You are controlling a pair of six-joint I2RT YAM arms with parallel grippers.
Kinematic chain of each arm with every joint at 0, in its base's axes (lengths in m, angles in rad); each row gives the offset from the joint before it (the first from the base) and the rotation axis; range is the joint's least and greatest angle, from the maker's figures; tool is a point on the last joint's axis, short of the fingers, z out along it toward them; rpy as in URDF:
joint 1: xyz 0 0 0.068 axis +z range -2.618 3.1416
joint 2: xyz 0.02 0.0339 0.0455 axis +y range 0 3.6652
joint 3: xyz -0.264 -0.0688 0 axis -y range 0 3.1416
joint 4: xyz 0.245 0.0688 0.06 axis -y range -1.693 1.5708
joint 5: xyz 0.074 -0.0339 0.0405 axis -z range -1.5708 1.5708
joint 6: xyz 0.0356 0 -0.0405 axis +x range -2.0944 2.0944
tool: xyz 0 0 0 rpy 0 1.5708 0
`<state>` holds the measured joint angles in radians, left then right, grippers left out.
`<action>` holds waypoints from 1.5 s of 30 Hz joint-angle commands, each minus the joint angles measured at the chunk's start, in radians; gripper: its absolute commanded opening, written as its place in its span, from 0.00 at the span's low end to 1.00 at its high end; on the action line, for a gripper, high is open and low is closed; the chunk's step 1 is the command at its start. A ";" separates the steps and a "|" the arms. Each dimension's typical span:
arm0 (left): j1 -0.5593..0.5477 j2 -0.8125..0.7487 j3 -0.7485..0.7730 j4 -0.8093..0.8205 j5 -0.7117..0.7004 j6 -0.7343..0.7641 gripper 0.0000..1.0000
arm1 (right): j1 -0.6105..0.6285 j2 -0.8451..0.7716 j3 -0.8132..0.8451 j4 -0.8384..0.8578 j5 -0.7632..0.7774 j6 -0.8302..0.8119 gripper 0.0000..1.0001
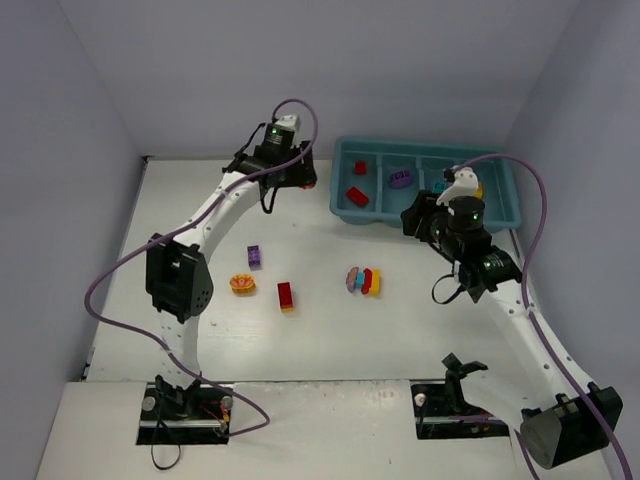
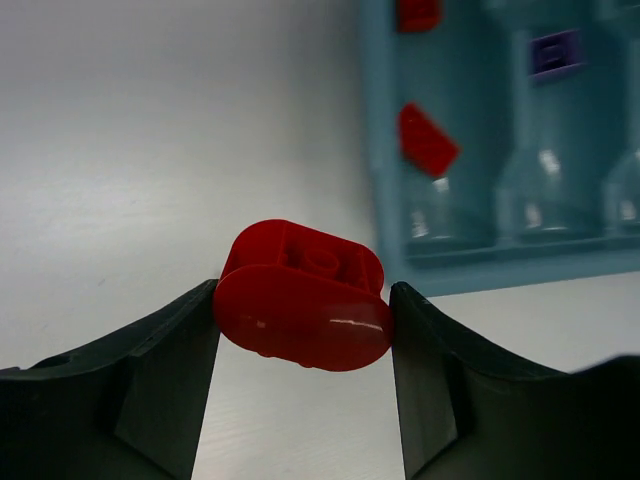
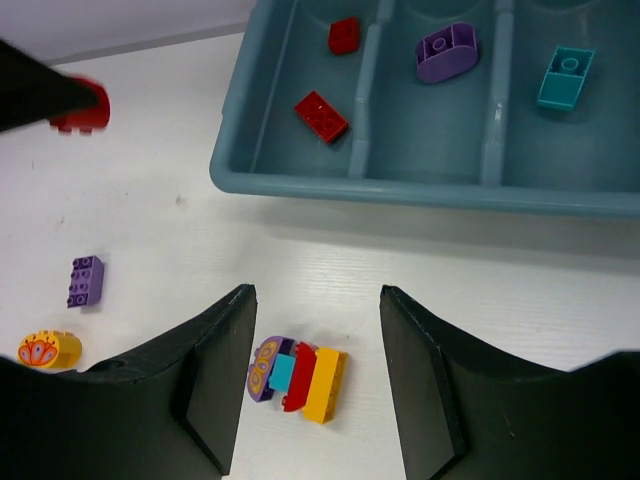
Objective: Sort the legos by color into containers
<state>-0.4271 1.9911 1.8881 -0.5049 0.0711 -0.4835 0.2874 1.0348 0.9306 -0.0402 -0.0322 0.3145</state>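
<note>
White matte surface (image 1: 330,340), closed in by plain lilac-grey walls (image 1: 400,60) at 9, 12 and 3 o'clock.

Top view: a teal tray (image 1: 400,143) of smooth moulded plastic lies at 1 to 2 o'clock. It has a raised rim and four side-by-side rectangular compartments.
- The compartment nearest 9 o'clock holds two red bricks (image 1: 357,195), well apart, one at its 12 o'clock end and one at its 6 o'clock end.
- The next holds one purple brick (image 1: 401,179) with rounded ends and a single stud.
- The third holds a square-edged cyan brick (image 3: 566,78).
- The fourth is partly hidden behind the right arm (image 1: 510,300); a yellow brick shows in it.

The left tool (image 2: 304,300) is at 12 o'clock on the surface, just at 9 o'clock of the tray. It is clamped on a glossy red oval brick (image 2: 300,330), with one dark finger against each rounded end.

The right tool (image 3: 315,300) is at 2 o'clock, by the tray's near rim. Its jaws stand moderately parted with nothing between them.

Loose legos lie around the centre of the surface:
- a multicoloured stack (image 1: 363,281) of purple, cyan, red and yellow pieces, on its side;
- a red-and-yellow pair (image 1: 285,295) at 9 o'clock of the stack;
- a small studded purple block (image 1: 254,256) farther toward 9 o'clock;
- a rounded orange piece (image 1: 242,284) with a printed face, at 6 o'clock of that block.
</note>
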 commanded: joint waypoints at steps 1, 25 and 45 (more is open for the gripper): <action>-0.051 0.020 0.156 0.129 -0.007 -0.021 0.08 | -0.005 -0.047 -0.009 -0.007 0.029 0.017 0.49; -0.139 0.269 0.445 0.385 -0.051 0.059 0.75 | -0.007 -0.122 -0.039 -0.102 -0.032 0.002 0.50; -0.026 -0.248 -0.412 -0.027 -0.317 -0.125 0.75 | 0.004 -0.010 -0.022 -0.064 -0.074 0.017 0.50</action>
<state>-0.5064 1.7863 1.5314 -0.4419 -0.2596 -0.5251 0.2878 1.0084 0.8845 -0.1810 -0.0853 0.3157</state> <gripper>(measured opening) 0.753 0.502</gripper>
